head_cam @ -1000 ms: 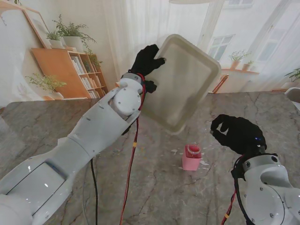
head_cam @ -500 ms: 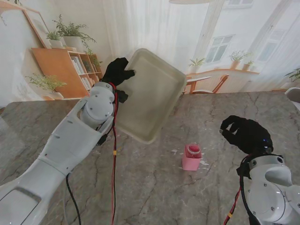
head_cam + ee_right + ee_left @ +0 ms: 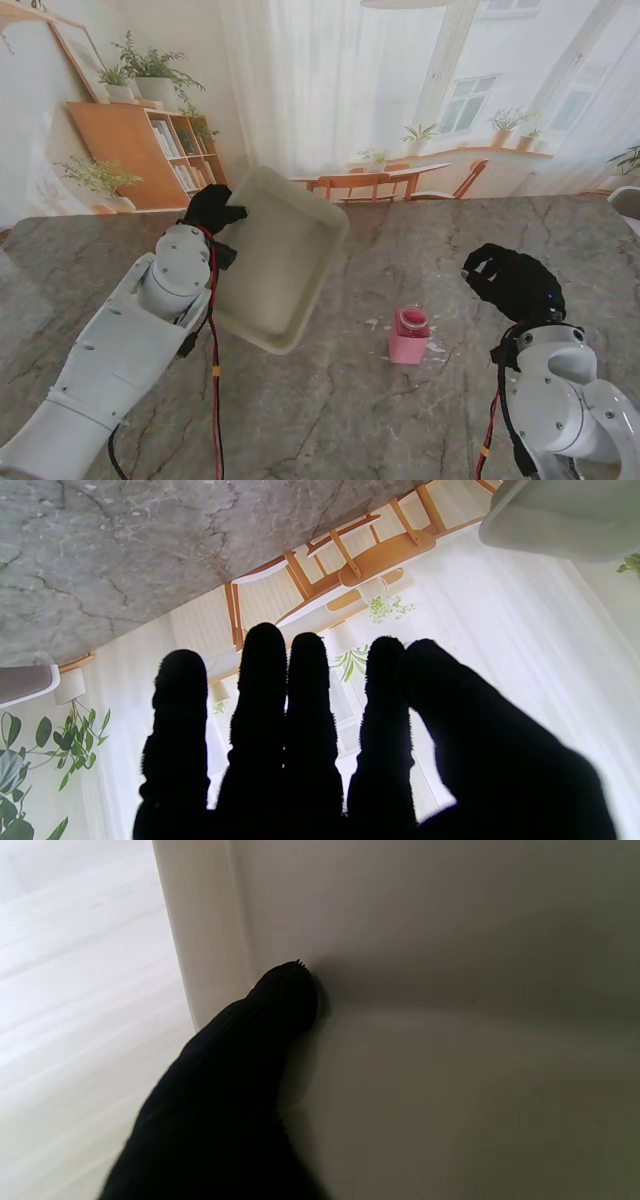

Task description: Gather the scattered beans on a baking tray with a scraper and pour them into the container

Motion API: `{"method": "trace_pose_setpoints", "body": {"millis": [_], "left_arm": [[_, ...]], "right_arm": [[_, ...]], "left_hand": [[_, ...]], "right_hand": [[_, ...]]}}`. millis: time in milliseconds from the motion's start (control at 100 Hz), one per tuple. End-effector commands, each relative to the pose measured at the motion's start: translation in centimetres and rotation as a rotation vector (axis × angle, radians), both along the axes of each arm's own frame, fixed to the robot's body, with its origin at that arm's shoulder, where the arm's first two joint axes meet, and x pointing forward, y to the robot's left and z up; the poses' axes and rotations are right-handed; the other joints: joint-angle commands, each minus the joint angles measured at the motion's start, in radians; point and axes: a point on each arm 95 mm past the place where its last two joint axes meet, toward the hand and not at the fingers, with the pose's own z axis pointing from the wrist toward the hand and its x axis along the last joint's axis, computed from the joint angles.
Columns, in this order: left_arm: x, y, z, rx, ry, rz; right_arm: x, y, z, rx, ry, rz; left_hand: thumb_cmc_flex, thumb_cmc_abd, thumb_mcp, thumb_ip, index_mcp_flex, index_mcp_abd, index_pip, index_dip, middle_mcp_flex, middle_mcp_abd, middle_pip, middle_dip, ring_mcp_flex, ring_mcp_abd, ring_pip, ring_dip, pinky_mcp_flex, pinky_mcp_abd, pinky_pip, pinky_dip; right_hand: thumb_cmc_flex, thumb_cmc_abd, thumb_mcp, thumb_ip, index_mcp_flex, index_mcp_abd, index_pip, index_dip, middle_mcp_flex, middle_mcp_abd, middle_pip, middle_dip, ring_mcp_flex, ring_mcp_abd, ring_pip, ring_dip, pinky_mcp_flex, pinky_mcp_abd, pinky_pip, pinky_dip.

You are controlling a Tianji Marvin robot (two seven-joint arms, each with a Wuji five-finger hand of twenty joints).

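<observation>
The left hand (image 3: 212, 212) grips the rim of the baking tray (image 3: 275, 262), holding it tilted above the tabletop (image 3: 340, 400). The pink container (image 3: 409, 335) stands on the tabletop to its right. The right hand (image 3: 512, 283) hovers empty, fingers (image 3: 262, 690) curled toward the thumb.

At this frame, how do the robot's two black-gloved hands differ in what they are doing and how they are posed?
The left hand is shut on the rim of the cream baking tray, holding it tilted above the grey marble table; the right hand holds nothing. The left hand's fingers clamp the tray; the right hand's are bent toward the thumb. Both wear black gloves.
</observation>
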Motion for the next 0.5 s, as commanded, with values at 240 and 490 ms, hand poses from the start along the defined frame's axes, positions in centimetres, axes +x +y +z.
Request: {"method": "trace_pose_setpoints", "body": {"millis": [240, 490], "left_arm": [[-0.6, -1.1, -5.0, -0.080, 0.139, 0.008], [-0.2, -2.9, -7.5, -0.077, 0.190, -0.052]], "right_arm": [[0.9, 0.6, -1.7, 0.040, 0.034, 0.000], [1.2, 0.9, -2.7, 0.061, 0.051, 0.006]], "left_hand": [[0.101, 0.053, -0.027, 0.002, -0.059, 0.063, -0.081, 0.014, 0.033, -0.049, 0.024, -0.015, 0.057, -0.191, 0.055, 0.028, 0.049, -0.322, 0.155, 0.036], [0.091, 0.061, -0.078, -0.012, -0.098, 0.005, -0.198, 0.014, 0.025, -0.055, 0.036, -0.025, 0.055, -0.193, 0.051, 0.009, 0.048, -0.325, 0.153, 0.019]], "right_hand": [[-0.006, -0.014, 0.027, -0.037, -0.028, -0.017, 0.007, -0.020, -0.013, -0.006, -0.001, -0.001, -0.010, -0.007, -0.002, -0.008, -0.013, -0.001, 0.006, 0.005], [-0.006, -0.014, 0.026, -0.037, -0.026, -0.016, 0.007, -0.020, -0.012, -0.005, -0.001, -0.001, -0.011, -0.007, -0.002, -0.007, -0.014, 0.000, 0.006, 0.006]]}}
